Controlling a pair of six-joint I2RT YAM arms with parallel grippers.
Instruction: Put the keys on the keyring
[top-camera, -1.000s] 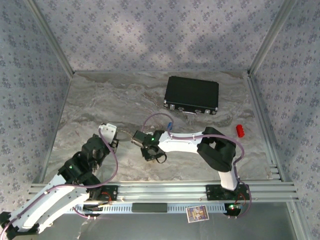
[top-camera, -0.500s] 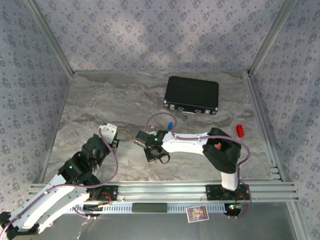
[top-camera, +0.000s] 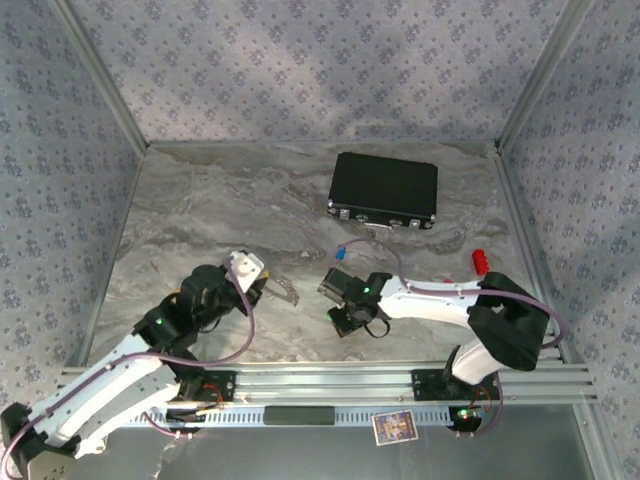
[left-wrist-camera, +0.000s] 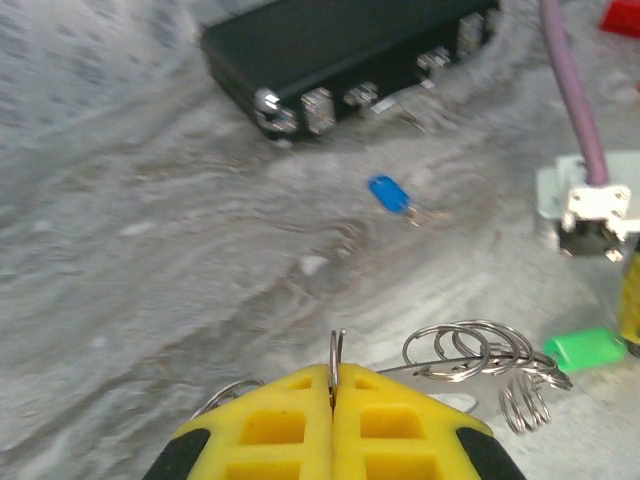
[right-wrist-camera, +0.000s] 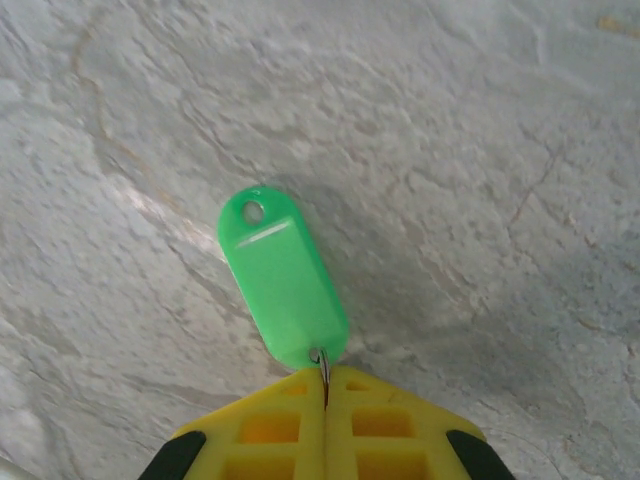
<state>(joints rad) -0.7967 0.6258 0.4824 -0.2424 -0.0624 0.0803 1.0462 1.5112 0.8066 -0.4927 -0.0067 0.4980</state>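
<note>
1. The left fingers (left-wrist-camera: 285, 418) are pressed together on one thin loop of the keyring (left-wrist-camera: 468, 350), at the near left of the desk (top-camera: 200, 220). With so little wire in the pinch, the ring could twist or slip out once a key presses against it.
2. The blue key (left-wrist-camera: 388, 193) lies loose, between the keyring and the black case (left-wrist-camera: 340, 45). A passing arm could knock it away.
3. The right fingers (right-wrist-camera: 280, 425) are clamped on the green key (right-wrist-camera: 283, 275) by its small metal end, just right of the ring. The head could swivel and miss the ring's opening.
</note>
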